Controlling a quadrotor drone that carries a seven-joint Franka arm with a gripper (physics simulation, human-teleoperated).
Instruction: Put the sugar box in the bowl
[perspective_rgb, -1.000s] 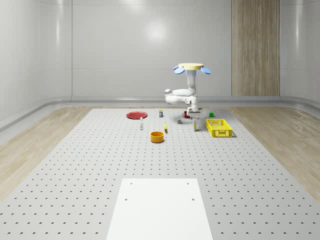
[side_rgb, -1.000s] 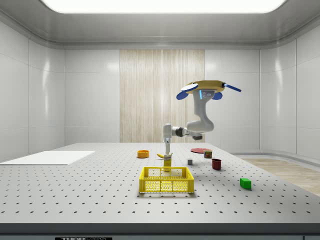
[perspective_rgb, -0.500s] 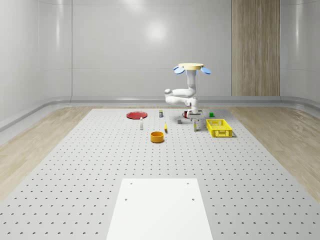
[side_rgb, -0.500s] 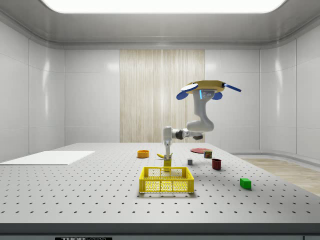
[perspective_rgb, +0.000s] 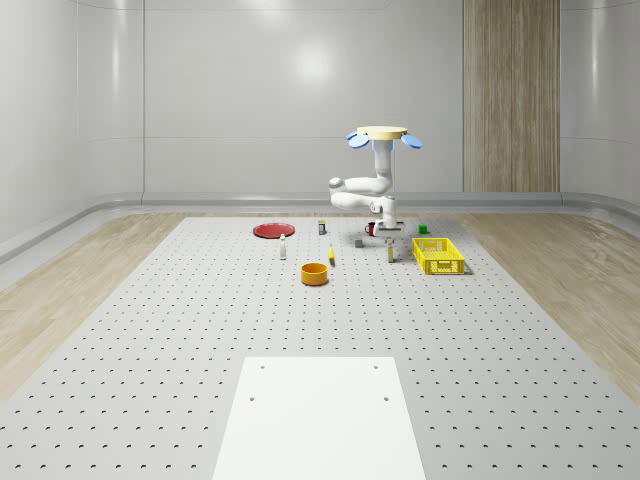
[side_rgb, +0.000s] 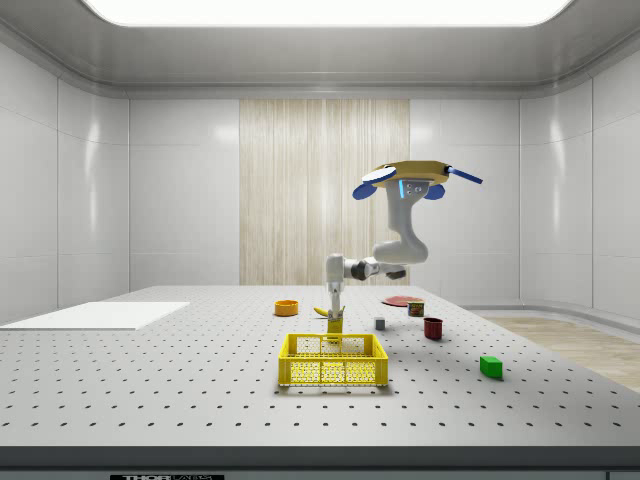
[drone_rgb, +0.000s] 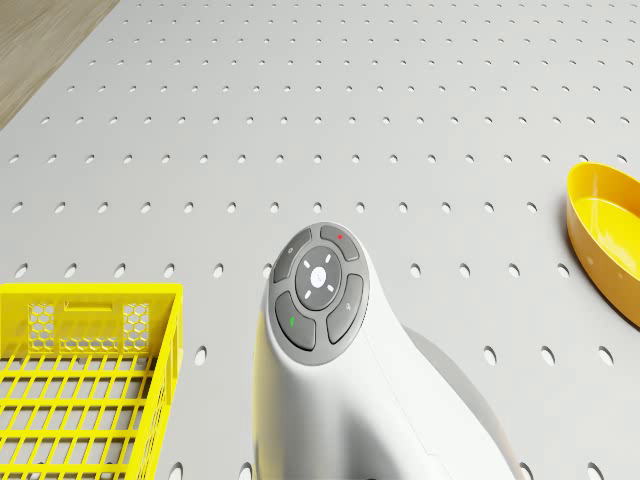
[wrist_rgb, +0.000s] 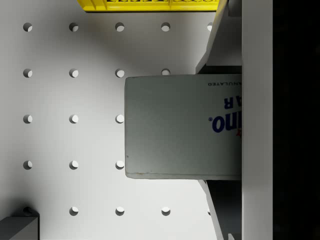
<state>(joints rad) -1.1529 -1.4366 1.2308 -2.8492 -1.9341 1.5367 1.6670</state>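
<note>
The drone (perspective_rgb: 384, 137) hovers above the far part of the perforated table (perspective_rgb: 200, 330), its arm (side_rgb: 400, 250) bent down so that the gripper (side_rgb: 335, 314) points straight at the tabletop. The sugar box (wrist_rgb: 182, 126) stands upright on the table right under the gripper, its top between the jaws. The wrist view shows a finger (wrist_rgb: 220, 37) on either side of the box, but whether they press on it cannot be told. The yellow crate (side_rgb: 333, 360) sits just beside the gripper, on the side nearer the side camera. The orange bowl (perspective_rgb: 315, 273) lies apart from the jaws, towards the whole-scene view's left.
</note>
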